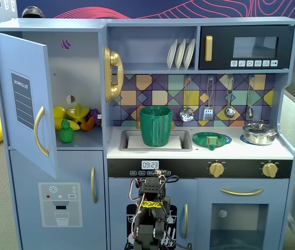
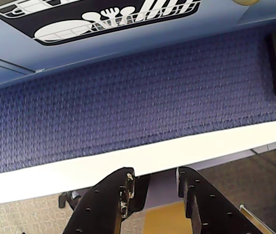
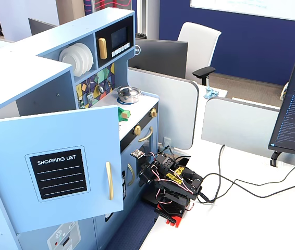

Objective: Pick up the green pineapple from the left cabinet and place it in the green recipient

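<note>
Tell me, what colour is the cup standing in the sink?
Dark green with ribbed sides; the cup shows best in a fixed view, standing in the sink.

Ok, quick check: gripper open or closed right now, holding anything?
Gripper: open, holding nothing; in the wrist view it hangs low above the carpet.

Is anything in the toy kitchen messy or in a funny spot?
Mostly tidy. The tall dark green ribbed cup stands in the sink, an odd spot. The light-blue cabinet door hangs open, showing the small green toy pineapple among other toy fruit.
</note>
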{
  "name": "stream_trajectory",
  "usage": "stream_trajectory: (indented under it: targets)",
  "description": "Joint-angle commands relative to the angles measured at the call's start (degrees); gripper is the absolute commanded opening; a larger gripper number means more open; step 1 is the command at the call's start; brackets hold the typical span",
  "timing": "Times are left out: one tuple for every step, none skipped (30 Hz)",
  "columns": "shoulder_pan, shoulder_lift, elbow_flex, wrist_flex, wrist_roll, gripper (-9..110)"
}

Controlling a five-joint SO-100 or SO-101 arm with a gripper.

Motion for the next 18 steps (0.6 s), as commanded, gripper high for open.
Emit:
stream_trajectory:
  targets:
    - [0.97, -0.35, 0.35, 10.02, 1.85, 0]
    - [0.97, -0.35, 0.35, 10.11, 1.41, 0]
    - [0.97, -0.35, 0.35, 10.11, 0.97, 0]
    - [0.97, -0.35, 0.35, 10.11, 0.79, 1]
    - [0.53, -0.35, 0.35, 10.11, 0.97, 1]
    - [0.18, -0.35, 0.35, 10.11, 1.67, 1]
    - [0.09, -0.35, 0.35, 10.11, 1.93, 1]
    - [0.09, -0.35, 0.35, 10.11, 2.02, 1]
    - [0.18, -0.35, 0.35, 10.11, 2.02, 0]
    - [0.18, -0.35, 0.35, 10.11, 1.85, 0]
    - [0.18, -0.35, 0.35, 10.11, 1.41, 0]
    - [0.18, -0.35, 0.35, 10.11, 0.53, 0]
    - [-0.09, -0.35, 0.35, 10.11, -0.62, 0]
    - [-0.53, -0.35, 0.35, 10.02, -1.41, 0]
    - [-1.14, -0.44, 0.35, 9.32, -1.76, 0]
    - [-2.11, -0.44, 0.26, 7.91, -1.32, 0]
    - [-2.99, -0.62, 0.26, 6.06, -1.85, 0]
    - [-4.31, -1.23, 0.18, 3.08, -3.08, 0]
